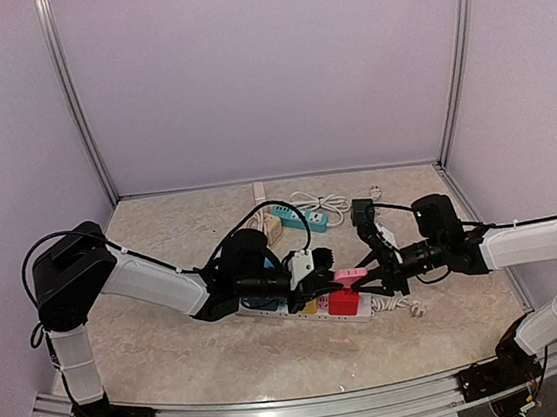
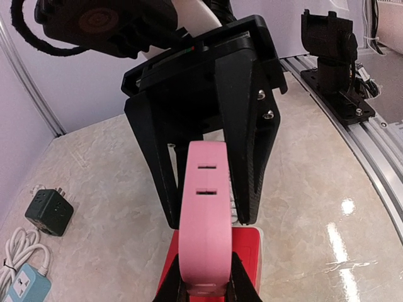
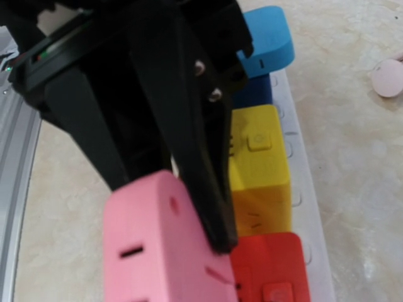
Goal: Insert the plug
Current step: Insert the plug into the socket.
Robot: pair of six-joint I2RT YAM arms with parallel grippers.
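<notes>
A pink plug hangs just above a red cube that sits on the white power strip. In the left wrist view my left gripper is shut on the near end of the pink plug. My right gripper faces it from the far side, open, its fingers flanking the plug with thin gaps. From the right wrist, the pink plug fills the bottom, held by the left gripper. My right gripper's own fingers do not show there. The red cube lies beside it.
On the strip, a yellow cube and a blue one stand beyond the red cube. A dark adapter cube, a blue-and-white strip and a coiled white cable lie farther back. The metal rail runs along the near edge.
</notes>
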